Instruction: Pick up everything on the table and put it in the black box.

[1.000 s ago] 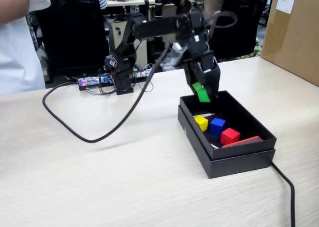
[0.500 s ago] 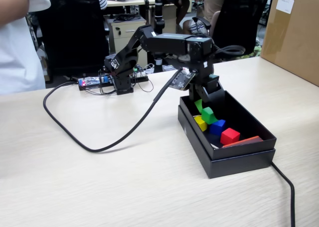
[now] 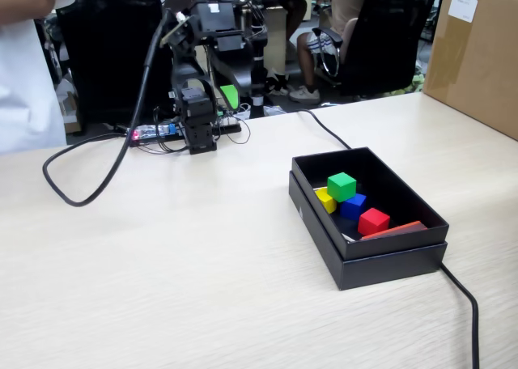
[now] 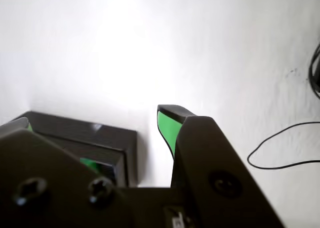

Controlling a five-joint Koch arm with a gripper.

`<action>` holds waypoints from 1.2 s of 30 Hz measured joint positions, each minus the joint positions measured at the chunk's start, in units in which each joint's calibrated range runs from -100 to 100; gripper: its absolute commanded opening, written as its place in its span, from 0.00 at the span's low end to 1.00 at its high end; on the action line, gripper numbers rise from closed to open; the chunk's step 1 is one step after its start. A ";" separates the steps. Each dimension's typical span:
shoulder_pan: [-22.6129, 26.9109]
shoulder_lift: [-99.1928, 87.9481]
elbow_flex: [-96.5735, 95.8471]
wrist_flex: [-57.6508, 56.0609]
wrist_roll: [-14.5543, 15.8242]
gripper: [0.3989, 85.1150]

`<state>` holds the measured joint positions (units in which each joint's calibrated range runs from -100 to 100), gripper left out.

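Cubes lay well apart from the pincer, which hung over the arm's base at the table's 11 o'clock in the fixed view. In the wrist view we saw its jaws spread wide, with a corner of the black box showing between them. A thick black cable looped at 9 o'clock of the base. At 4 o'clock sat the box, holding the green cube atop the yellow and blue ones, with the red cube at 5 o'clock of them. A brown carton stood at 2 o'clock.
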<state>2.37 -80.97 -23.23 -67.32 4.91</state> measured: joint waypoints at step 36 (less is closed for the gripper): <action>-0.44 -19.03 -70.74 66.20 -4.35 0.59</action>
<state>1.93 -100.00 -93.98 -1.12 0.56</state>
